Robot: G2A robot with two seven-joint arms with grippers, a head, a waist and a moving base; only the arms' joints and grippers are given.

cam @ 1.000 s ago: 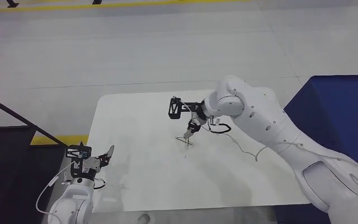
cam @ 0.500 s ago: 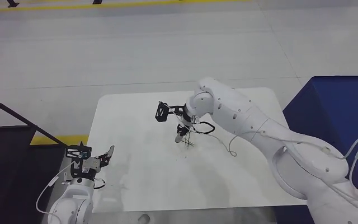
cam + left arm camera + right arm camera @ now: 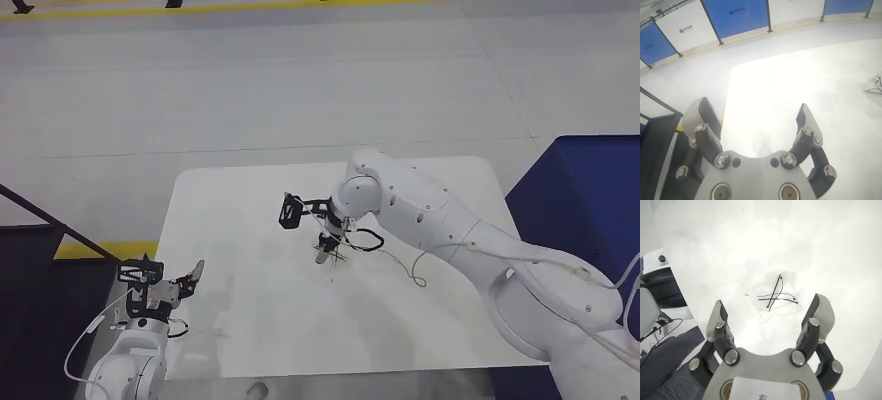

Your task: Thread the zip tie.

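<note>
Several black zip ties [image 3: 776, 296] lie crossed on a small clear plastic sheet [image 3: 785, 310] near the middle of the white table [image 3: 250, 330]. They appear as thin dark lines [image 3: 336, 256] in the top view and far off at the picture's edge [image 3: 875, 89] in the left wrist view. My right gripper [image 3: 767, 298] hangs open just above them, nothing between its fingers; the top view has it [image 3: 322, 252] right beside the ties. My left gripper [image 3: 753, 102] is open and empty over the table's near left corner [image 3: 187, 280].
A blue cabinet [image 3: 590, 190] stands off the table's right side. A black frame [image 3: 40, 225] runs past the left edge. Blue and white barrier panels [image 3: 738, 17] line the floor beyond the table.
The right arm has come down a little, bringing its open gripper closer to the zip ties. The left arm has stayed still.
</note>
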